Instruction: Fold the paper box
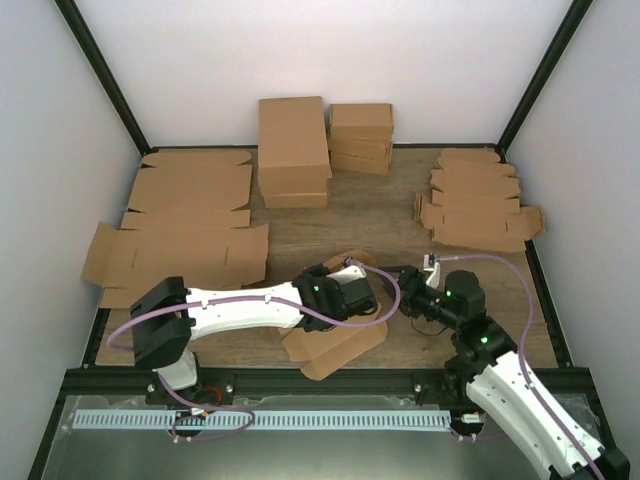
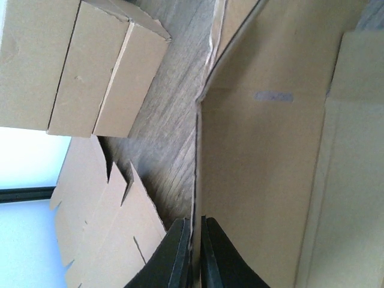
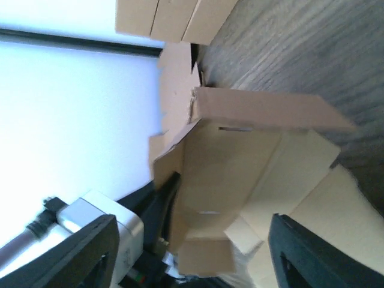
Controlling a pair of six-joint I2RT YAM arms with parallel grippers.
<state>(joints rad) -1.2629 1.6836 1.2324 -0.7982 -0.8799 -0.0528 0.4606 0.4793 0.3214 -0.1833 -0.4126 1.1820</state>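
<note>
The paper box (image 1: 330,350) is a small brown die-cut piece, partly folded, lying near the table's front edge between the two arms. My left gripper (image 1: 350,290) reaches in from the left. In the left wrist view it (image 2: 195,240) is shut on the thin upright edge of one wall of the box (image 2: 264,168). My right gripper (image 1: 397,293) faces the box from the right. In the right wrist view its fingers stand wide apart, open (image 3: 193,228). The box (image 3: 240,162) lies ahead between them, untouched by them, with one wall raised.
Large flat cardboard sheets (image 1: 190,230) cover the left side. Two stacks of bigger folded boxes (image 1: 293,150) (image 1: 360,135) stand at the back. A pile of small flat blanks (image 1: 480,200) lies at the back right. White walls and black posts enclose the table.
</note>
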